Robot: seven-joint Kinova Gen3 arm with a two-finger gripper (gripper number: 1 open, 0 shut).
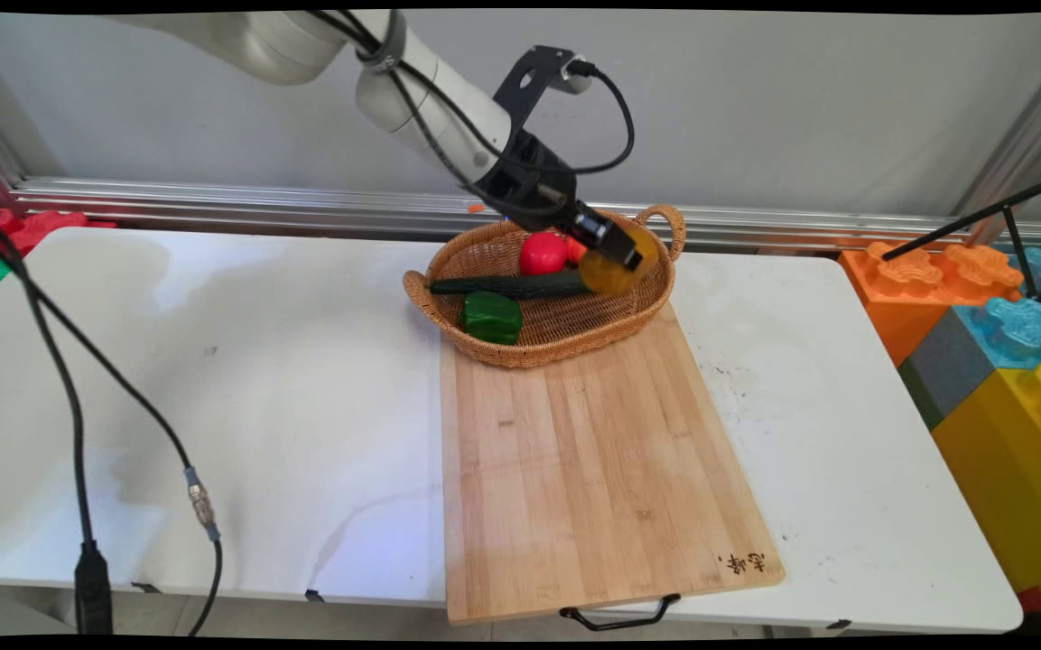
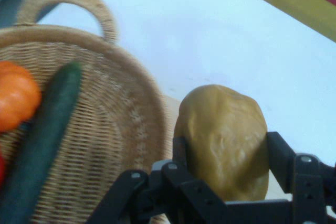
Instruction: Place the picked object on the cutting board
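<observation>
My gripper [image 1: 621, 255] is shut on a yellow-brown potato [image 1: 612, 270], holding it just above the right end of a wicker basket [image 1: 484, 348]. The hand view shows the potato [image 2: 224, 141] clamped between both black fingers [image 2: 278, 153], over the basket's rim [image 2: 134, 85]. Inside the basket lie a long dark cucumber [image 1: 506, 286], a green pepper [image 1: 490, 317], a red tomato [image 1: 543, 253] and a small orange-red fruit [image 1: 575, 250] partly hidden behind the gripper. In the hand view the cucumber [image 2: 39, 145] and the orange fruit [image 2: 16, 98] show at the left.
A wooden cutting board [image 1: 592, 460] lies in front of the basket, its black handle [image 1: 619, 618] at the table's near edge. Big coloured blocks [image 1: 999, 361] stand off the right end. Black cables [image 1: 78, 424] hang at the left, and a metal rail [image 1: 213, 203] runs along the back.
</observation>
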